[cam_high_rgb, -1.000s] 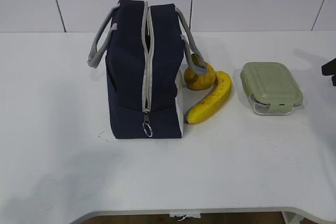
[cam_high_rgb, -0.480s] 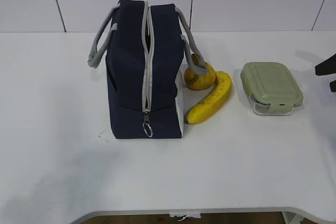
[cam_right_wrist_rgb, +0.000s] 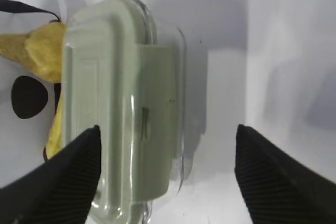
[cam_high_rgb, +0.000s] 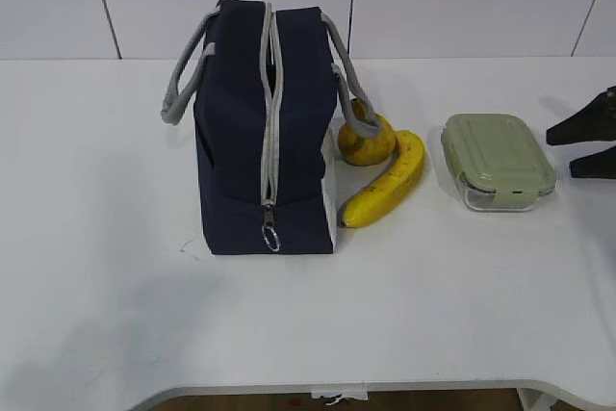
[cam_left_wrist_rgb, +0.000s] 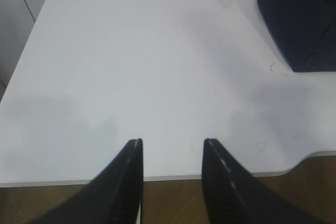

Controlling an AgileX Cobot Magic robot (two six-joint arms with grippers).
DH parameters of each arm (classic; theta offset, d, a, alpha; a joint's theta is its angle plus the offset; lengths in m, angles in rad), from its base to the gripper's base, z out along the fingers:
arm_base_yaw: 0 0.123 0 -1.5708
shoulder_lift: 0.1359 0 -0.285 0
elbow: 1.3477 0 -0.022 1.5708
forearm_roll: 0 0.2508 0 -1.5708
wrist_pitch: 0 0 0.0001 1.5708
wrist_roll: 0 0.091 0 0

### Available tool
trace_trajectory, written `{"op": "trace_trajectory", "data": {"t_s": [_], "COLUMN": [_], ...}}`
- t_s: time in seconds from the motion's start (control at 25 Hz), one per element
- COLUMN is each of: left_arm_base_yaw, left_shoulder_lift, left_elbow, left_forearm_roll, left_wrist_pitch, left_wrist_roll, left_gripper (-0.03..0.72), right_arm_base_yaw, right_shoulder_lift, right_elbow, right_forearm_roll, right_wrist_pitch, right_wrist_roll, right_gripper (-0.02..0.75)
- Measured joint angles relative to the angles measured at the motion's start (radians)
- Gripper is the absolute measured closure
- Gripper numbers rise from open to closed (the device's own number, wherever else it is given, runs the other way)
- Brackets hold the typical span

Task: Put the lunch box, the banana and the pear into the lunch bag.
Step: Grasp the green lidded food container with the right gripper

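The right end effector (cam_high_rgb: 589,147) is approaching the lunch box (cam_high_rgb: 497,159) wide open and empty; the left end effector (cam_left_wrist_rgb: 172,150) is hanging open and empty. The lunch bag (cam_high_rgb: 267,127) is looking unzipped; an off-centre grasp risks pushing the box into the banana (cam_high_rgb: 387,181).

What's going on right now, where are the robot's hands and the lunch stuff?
Right gripper open beside lunch box, not touching. Left gripper open over bare table. Lunch bag unzipped; banana, pear outside.
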Motion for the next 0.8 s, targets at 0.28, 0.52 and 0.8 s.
{"op": "trace_trajectory", "data": {"t_s": [0.28, 0.52, 0.8], "left_arm_base_yaw": [0.000, 0.000, 0.000], "left_shoulder_lift": [0.000, 0.000, 0.000], "left_elbow": [0.000, 0.000, 0.000], "left_forearm_roll": [0.000, 0.000, 0.000], "left_wrist_pitch": [0.000, 0.000, 0.000], "left_wrist_roll": [0.000, 0.000, 0.000], "left_gripper": [0.400, 0.400, 0.400], "right_arm_base_yaw": [0.050, 0.076, 0.102], "right_shoulder_lift": [0.034, 0.037, 0.052], "right_elbow": [0.000, -0.002, -0.002], "right_forearm_roll": [0.033, 0.064, 0.067], "right_wrist_pitch": [-0.004, -0.004, -0.010], "right_wrist_roll": [-0.024, -0.044, -0.048], "right_gripper": [0.137, 0.147, 0.148]}}
